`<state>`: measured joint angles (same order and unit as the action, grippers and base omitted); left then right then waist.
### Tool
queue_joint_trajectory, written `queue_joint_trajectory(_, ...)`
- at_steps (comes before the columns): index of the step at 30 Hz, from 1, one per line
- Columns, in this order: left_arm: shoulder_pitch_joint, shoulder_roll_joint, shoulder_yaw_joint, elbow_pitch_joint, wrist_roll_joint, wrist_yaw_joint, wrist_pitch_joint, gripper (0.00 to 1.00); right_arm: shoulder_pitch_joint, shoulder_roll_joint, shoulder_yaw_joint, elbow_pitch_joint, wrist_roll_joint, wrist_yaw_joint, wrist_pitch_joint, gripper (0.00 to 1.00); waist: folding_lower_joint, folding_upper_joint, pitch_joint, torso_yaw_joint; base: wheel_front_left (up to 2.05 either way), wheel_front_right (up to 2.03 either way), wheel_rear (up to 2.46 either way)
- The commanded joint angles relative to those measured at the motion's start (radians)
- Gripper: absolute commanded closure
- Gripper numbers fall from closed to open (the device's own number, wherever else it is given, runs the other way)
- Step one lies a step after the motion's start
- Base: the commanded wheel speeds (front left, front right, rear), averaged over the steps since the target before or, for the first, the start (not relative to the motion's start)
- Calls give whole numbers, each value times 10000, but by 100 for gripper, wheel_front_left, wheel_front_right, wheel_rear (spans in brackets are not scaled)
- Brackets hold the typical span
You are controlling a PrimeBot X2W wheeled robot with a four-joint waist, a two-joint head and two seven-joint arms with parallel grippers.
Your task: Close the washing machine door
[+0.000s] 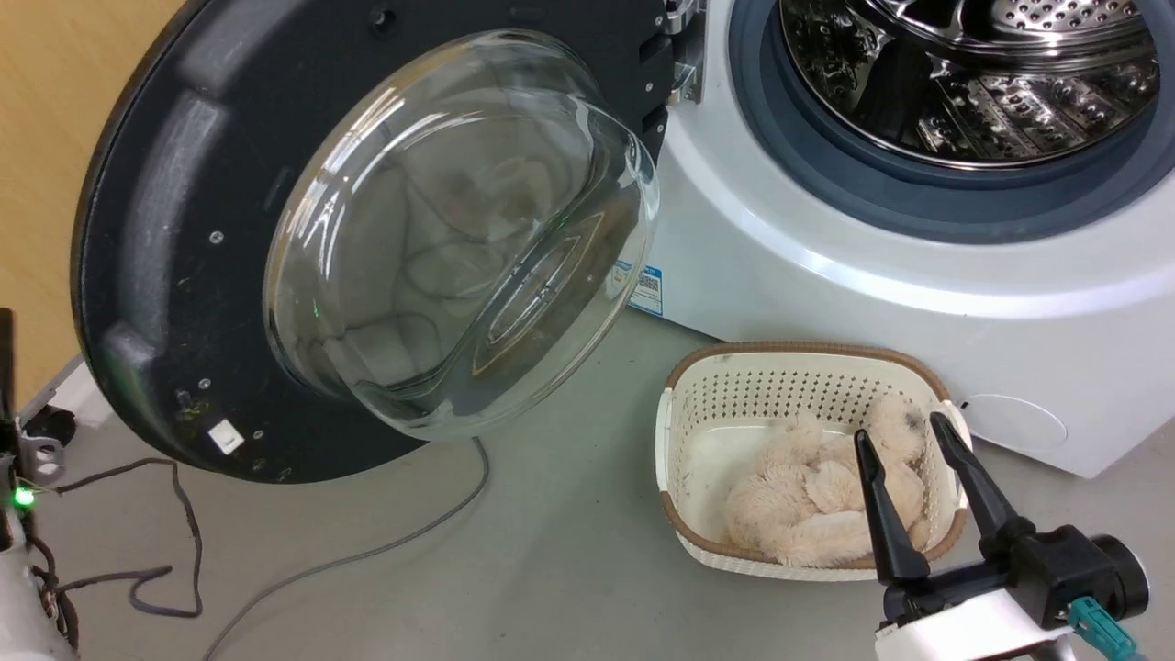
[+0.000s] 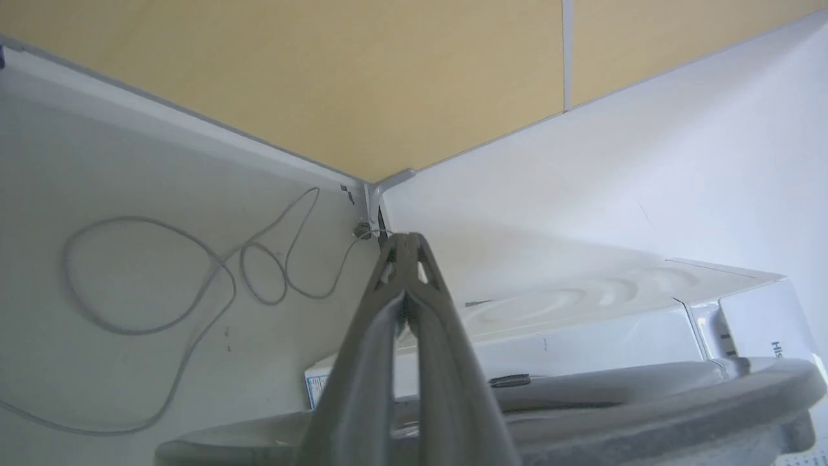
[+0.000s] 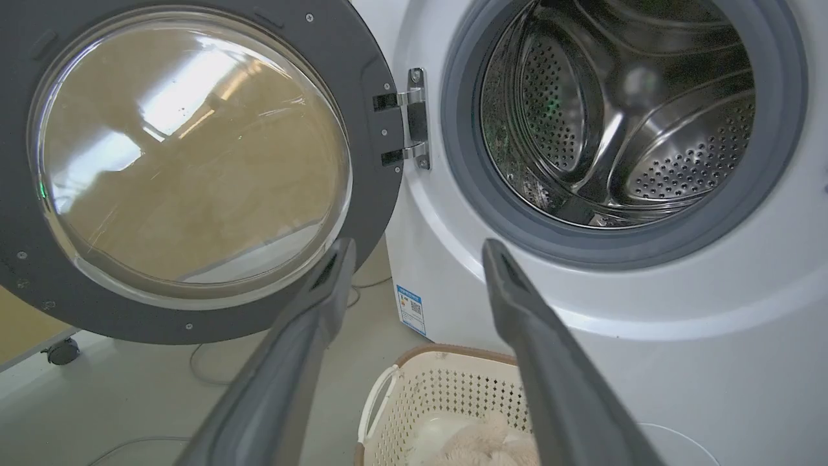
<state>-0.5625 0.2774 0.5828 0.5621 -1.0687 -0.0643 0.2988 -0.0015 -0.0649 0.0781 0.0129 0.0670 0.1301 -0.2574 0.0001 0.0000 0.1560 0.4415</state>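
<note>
Standing wide open on its metal hinge (image 1: 677,55), the washing machine door (image 1: 174,229) hangs to the left of the machine's mouth in the head view, its matt black inner face and clear bulging glass bowl (image 1: 459,239) turned toward the camera. Just right of the hinge, a grey rubber ring (image 1: 826,188) surrounds the perforated steel drum (image 1: 964,73), set in the white front of the washing machine (image 1: 826,294). A small blue-and-white label (image 1: 646,289) sits low on that front, near the bowl's edge. On the grey floor (image 1: 569,569) before the machine stands a cream basket (image 1: 734,395) with a brown rim, and a fluffy beige bundle (image 1: 817,514) lies inside it. The right gripper (image 1: 900,429) hovers over the basket's right side, its two dark fingers spread apart and holding nothing; in its wrist view the door (image 3: 381,175) and the drum (image 3: 621,116) show beyond those fingers. The left gripper (image 2: 405,241) has its fingers pressed together at the tips with nothing visible between them, pointing toward the corner where a yellow wall (image 2: 323,77) meets a white wall. A curved grey edge of the door (image 2: 647,401) runs beneath those fingers; whether they touch it cannot be told. Loose cables (image 1: 367,551) trail across the floor under the door.
</note>
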Motion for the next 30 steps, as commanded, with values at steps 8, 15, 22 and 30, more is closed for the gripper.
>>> queue_joint_trajectory(8, -126, -30, 152, 360, -1516, -111, 2505, 100, -214, -32, -26, -25, -81, 6, -44, 0, -1, 0, -19, -136, 0, 0, 0)
queue_joint_trajectory(15, 611, -233, -294, -406, -2073, -377, 4257, 100, -133, 24, -169, 55, 15, 6, -44, 0, -1, 0, -338, -290, 0, 0, 0)
queue_joint_trajectory(22, 1778, -773, -968, -2014, -2719, -480, 6207, 100, 3, 98, -425, 62, 121, 6, -44, 0, -1, 0, -730, -608, 0, 0, 0)
queue_joint_trajectory(30, 3531, -1781, -2040, -4488, -2895, 37, 7537, 100, 156, 139, -642, 48, 214, 6, -44, 0, -1, 0, -992, -1306, 0, 0, 0)
